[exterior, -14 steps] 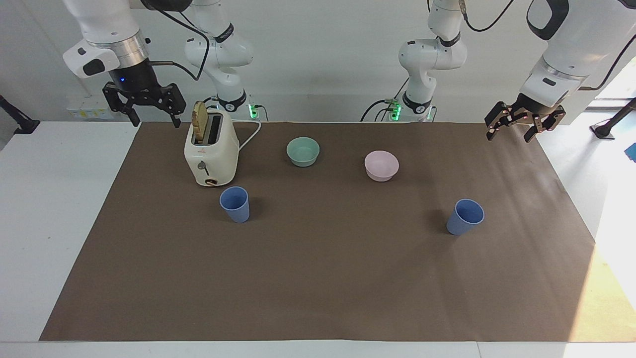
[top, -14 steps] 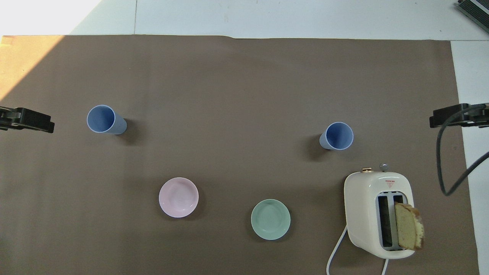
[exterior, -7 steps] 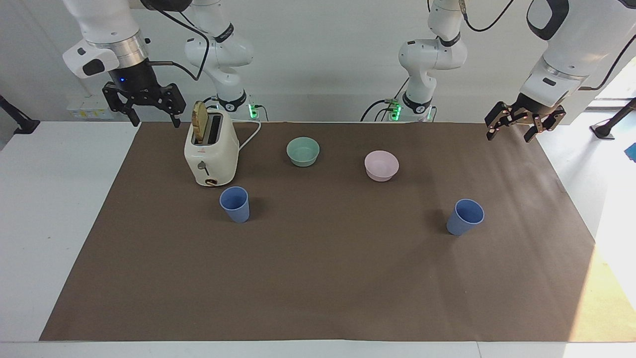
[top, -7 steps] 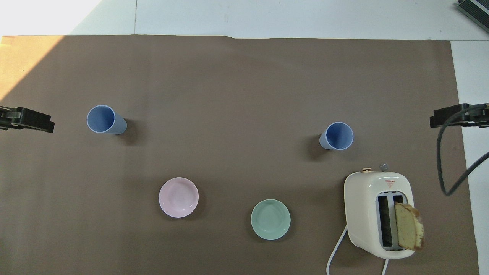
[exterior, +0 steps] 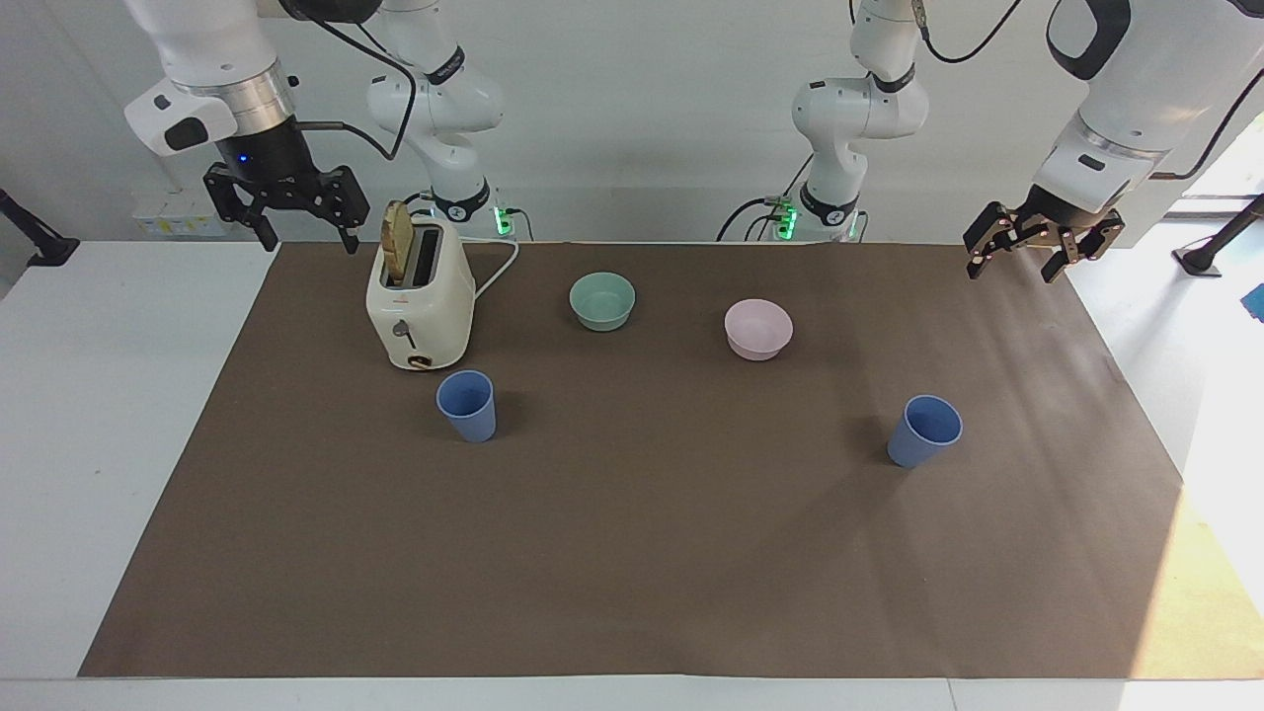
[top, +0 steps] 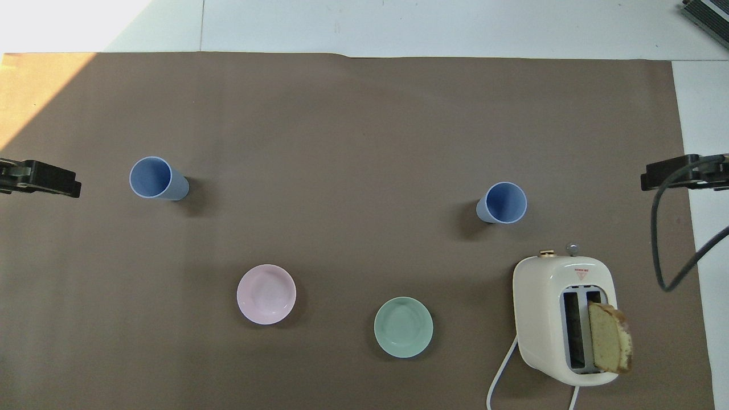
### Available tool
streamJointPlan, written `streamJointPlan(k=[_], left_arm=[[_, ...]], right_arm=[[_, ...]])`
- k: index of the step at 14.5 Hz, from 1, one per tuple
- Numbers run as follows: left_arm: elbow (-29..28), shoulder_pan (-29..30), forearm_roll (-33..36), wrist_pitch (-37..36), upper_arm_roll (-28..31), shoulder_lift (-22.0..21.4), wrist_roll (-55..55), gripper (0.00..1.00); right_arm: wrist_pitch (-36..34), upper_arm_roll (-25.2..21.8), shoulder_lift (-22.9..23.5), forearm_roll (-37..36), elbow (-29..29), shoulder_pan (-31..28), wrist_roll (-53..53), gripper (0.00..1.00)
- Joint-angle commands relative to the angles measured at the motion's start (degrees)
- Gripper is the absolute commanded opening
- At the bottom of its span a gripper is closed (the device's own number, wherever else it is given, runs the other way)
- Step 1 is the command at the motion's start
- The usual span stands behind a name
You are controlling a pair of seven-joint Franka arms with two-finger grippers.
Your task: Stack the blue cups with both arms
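Two blue cups stand upright and apart on the brown mat. One cup point(exterior: 467, 405) point(top: 502, 203) is just beside the toaster, farther from the robots than it. The other cup point(exterior: 924, 431) point(top: 155, 179) is toward the left arm's end. My right gripper point(exterior: 308, 240) point(top: 672, 173) hangs open and empty, high over the mat's edge at the right arm's end. My left gripper point(exterior: 1014, 272) point(top: 45, 178) hangs open and empty over the mat's edge at the left arm's end. Neither gripper touches a cup.
A cream toaster point(exterior: 419, 304) point(top: 564, 316) with a bread slice point(exterior: 397, 240) in one slot stands near the right arm, its cord trailing toward the robots. A mint-green bowl point(exterior: 602, 299) point(top: 403, 327) and a pale pink bowl point(exterior: 757, 328) point(top: 266, 294) sit nearer the robots than the cups.
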Motion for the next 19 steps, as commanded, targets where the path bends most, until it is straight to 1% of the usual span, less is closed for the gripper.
streamJointPlan(k=[1,13,19], left_arm=[[-0.86,-0.21,-0.14,0.99,0.23,-0.76,0.03,1.0],[-0.86,-0.21,-0.23,1.17,0.23,-0.67,0.11,1.0],[-1.29,-0.21,-0.23,4.5,0.23,0.03,0.11,1.0]], right_arm=[[0.54,0.13,-1.53,0.85,-1.72,-0.6,-1.24,1.0],[0.54,0.22,-1.53,0.85,-1.72,-0.6,-1.24,1.0],[0.54,0.22,-1.53,0.85,-1.72,-0.6,-1.24,1.0]])
